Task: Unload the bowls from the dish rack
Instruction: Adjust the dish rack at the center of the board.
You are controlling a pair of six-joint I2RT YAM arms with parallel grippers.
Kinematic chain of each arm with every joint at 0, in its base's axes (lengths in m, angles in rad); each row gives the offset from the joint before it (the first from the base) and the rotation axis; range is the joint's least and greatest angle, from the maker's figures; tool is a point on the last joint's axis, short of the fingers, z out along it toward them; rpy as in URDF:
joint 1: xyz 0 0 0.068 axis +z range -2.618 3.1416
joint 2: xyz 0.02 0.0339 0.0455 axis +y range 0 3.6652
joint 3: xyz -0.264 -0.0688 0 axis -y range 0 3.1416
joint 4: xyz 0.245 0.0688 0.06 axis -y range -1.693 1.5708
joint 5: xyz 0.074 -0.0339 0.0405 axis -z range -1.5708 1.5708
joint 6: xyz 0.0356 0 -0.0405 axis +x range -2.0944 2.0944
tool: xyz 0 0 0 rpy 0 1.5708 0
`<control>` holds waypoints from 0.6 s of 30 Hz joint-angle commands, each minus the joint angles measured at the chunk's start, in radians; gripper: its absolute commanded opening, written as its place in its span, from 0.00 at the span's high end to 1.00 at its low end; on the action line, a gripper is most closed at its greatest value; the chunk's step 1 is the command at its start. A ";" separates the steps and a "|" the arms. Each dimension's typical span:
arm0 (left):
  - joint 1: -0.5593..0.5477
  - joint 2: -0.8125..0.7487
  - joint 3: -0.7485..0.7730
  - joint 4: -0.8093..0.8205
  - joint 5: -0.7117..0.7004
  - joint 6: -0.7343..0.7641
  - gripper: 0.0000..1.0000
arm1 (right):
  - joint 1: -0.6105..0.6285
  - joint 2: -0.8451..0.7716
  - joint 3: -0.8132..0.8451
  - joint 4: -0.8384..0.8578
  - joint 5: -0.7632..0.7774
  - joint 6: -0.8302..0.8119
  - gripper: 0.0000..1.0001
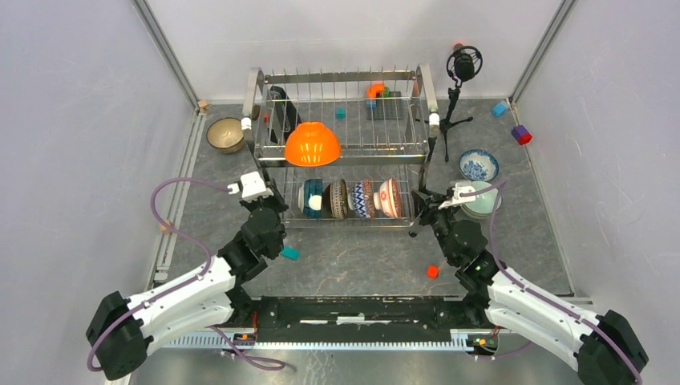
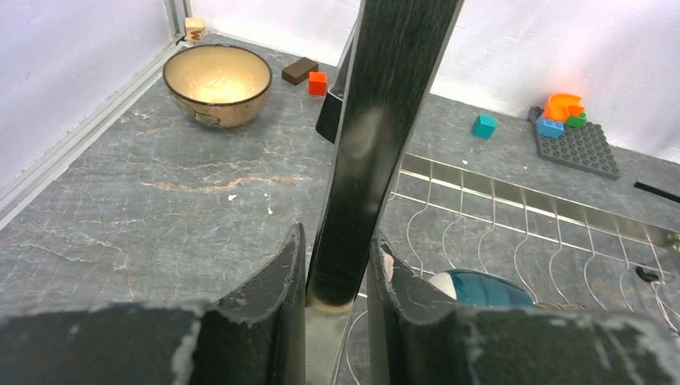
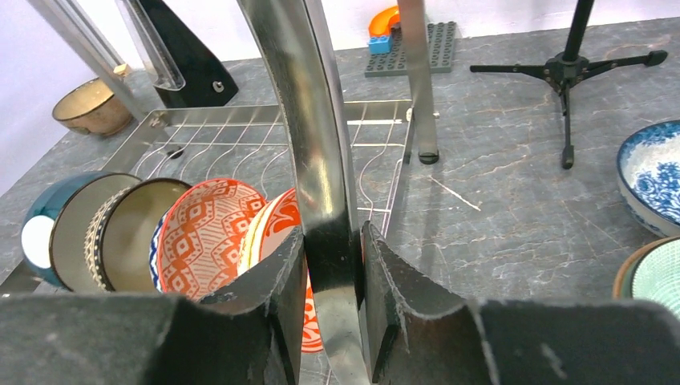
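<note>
The steel dish rack (image 1: pixel 337 77) stands at the middle back. An orange bowl (image 1: pixel 312 144) lies upside down on its upper tier. Several bowls stand on edge in the lower tier, among them a teal one (image 1: pixel 312 198) and a red-and-white one (image 1: pixel 389 197). My left gripper (image 1: pixel 270 199) is shut on the rack's left upright (image 2: pixel 377 120), with the teal bowl (image 2: pixel 481 287) just beyond. My right gripper (image 1: pixel 427 210) is shut on the right upright (image 3: pixel 313 120), next to the red-and-white bowl (image 3: pixel 204 237).
A brown bowl (image 1: pixel 225 134) sits on the table left of the rack. A blue-and-white bowl (image 1: pixel 479 165) and a pale green bowl (image 1: pixel 483 200) sit to its right. A black microphone stand (image 1: pixel 459 88) rises at the back right. Small blocks (image 1: pixel 289 253) lie scattered.
</note>
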 commanded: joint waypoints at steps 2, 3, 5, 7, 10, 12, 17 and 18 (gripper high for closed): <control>0.047 0.098 0.007 -0.006 0.183 -0.201 0.98 | 0.104 0.045 -0.035 -0.188 -0.326 0.126 1.00; 0.047 0.096 0.009 -0.010 0.194 -0.202 0.98 | 0.104 0.041 -0.031 -0.198 -0.324 0.119 1.00; 0.047 0.075 0.002 -0.029 0.206 -0.217 0.98 | 0.104 0.022 -0.024 -0.222 -0.312 0.106 1.00; 0.047 0.034 -0.015 -0.060 0.211 -0.239 0.98 | 0.103 -0.007 -0.016 -0.251 -0.301 0.085 0.99; 0.047 -0.045 -0.045 -0.124 0.229 -0.282 0.89 | 0.104 -0.054 0.000 -0.305 -0.279 0.058 0.79; 0.047 -0.106 -0.064 -0.166 0.246 -0.309 0.76 | 0.104 -0.083 0.017 -0.352 -0.270 0.041 0.61; 0.045 -0.256 -0.076 -0.301 0.285 -0.355 0.52 | 0.105 -0.151 0.065 -0.453 -0.232 0.002 0.41; 0.046 -0.281 -0.073 -0.328 0.294 -0.363 0.48 | 0.102 -0.165 0.073 -0.472 -0.226 -0.004 0.39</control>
